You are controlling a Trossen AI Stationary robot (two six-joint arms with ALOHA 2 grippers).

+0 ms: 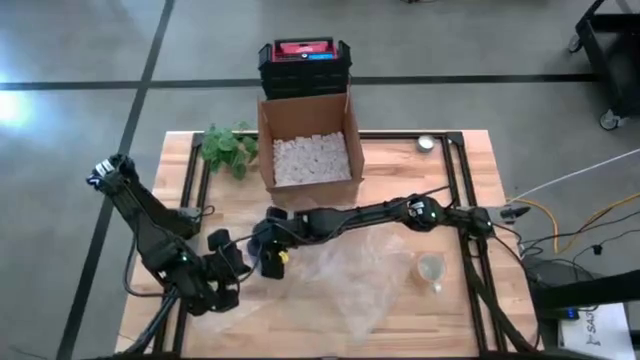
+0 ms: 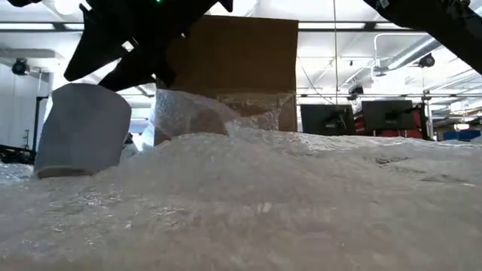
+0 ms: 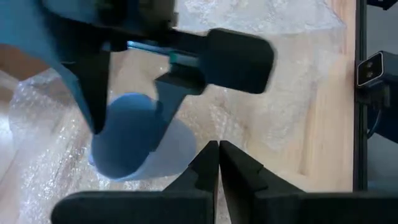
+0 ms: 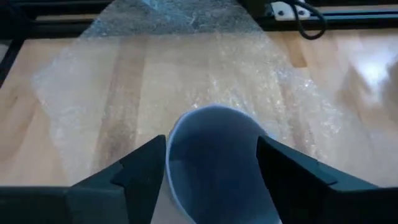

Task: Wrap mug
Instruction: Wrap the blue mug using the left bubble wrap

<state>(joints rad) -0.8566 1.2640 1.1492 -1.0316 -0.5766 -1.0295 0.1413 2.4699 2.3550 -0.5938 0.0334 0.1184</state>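
A pale blue-grey mug sits between the two fingers of my right gripper, which is shut on it. The right arm reaches across from the table's right side, so the gripper is left of centre. In the low view the mug stands slightly tilted at the edge of a clear bubble wrap sheet. The sheet lies spread and crumpled on the wooden table. My left gripper is shut and holds nothing, just left of the mug and near the table's front left. My right gripper pinches the mug by its two opposite side walls, one finger on each side. The fingers come from the table's right, slanting down. The mug is slightly tilted, and its lower end is down at the level of the bubble wrap.
An open cardboard box of white packing filler stands at the table's far middle, with a black and red crate behind it. A green plant lies to the box's left. A small clear object sits at the right.
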